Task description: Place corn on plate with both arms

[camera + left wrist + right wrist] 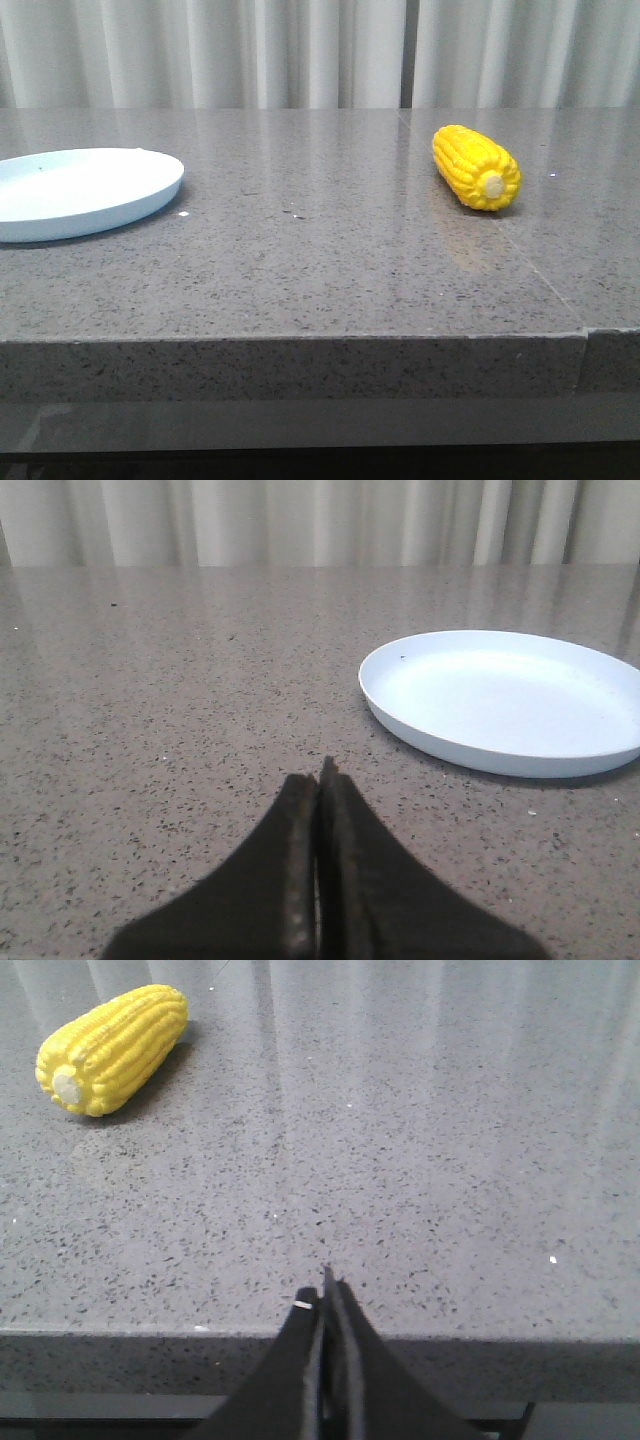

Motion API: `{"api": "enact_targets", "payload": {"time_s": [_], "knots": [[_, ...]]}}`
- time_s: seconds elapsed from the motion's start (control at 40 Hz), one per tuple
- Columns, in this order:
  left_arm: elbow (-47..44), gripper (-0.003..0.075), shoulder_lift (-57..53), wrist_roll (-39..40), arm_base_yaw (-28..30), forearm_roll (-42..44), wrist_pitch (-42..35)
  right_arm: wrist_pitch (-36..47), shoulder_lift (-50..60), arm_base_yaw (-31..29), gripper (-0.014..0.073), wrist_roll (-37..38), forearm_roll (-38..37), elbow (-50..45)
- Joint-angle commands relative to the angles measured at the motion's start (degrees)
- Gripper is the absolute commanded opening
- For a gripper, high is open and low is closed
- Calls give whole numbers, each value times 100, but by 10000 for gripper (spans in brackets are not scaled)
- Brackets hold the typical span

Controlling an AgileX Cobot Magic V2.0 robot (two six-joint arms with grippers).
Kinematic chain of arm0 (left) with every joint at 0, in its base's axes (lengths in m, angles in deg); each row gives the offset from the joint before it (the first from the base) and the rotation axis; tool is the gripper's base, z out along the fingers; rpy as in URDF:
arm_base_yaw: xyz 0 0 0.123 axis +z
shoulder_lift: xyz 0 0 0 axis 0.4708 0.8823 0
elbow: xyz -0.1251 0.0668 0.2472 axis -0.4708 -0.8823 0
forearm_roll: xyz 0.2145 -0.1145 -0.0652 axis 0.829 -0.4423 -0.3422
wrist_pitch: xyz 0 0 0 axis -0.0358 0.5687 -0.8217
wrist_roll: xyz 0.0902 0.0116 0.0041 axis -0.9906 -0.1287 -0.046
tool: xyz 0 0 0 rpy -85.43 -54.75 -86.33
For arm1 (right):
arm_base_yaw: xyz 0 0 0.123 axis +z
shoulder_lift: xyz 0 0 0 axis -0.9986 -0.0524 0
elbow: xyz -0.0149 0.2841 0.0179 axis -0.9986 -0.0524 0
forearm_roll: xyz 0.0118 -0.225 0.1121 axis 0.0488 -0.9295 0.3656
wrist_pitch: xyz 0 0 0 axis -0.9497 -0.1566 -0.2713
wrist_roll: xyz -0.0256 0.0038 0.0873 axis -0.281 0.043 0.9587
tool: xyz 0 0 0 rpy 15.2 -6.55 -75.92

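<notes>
While neither arm shows in the front view, each wrist camera catches its own fingers, and both pairs are pressed together with nothing between them. The corn lies on the desk toward its right side, back from the front edge, on its side; long axis runs from the far edge obliquely toward the front and the right edge, pale cut end facing the front. The plate sits at the left edge of the desk, well apart from the corn, bare.

Right gripper hangs at the front edge of the desk, tips well above the lip; the corn lies ahead of it and off to one side, not in line with the fingers. Left gripper hovers well above the desk with the plate near, ahead and off to the side. Judged from this, the right arm is the nearer to the corn, the left to the plate.

Hidden or unclear: the plate's left part is cut off in the front view. Arm bodies unseen. Corn's far end turned away.
</notes>
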Motion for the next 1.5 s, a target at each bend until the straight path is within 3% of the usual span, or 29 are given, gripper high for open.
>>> {"api": "enact_targets", "payload": {"time_s": [0.0, 0.85, 1.27, 1.48], "knots": [[-11, -20, -112, 0, -1, -44, -506, 472, 64, -36, -91, -55, -43, 109], [-11, -20, -112, 0, -1, -15, -525, 659, 64, -36, -91, -55, -43, 109], [-11, -20, -112, 0, -1, 308, -999, 676, 64, -36, -91, -55, -43, 109], [44, -20, -112, 43, -1, 314, -2016, 1175, 64, -36, -91, -55, -37, 150]]}}
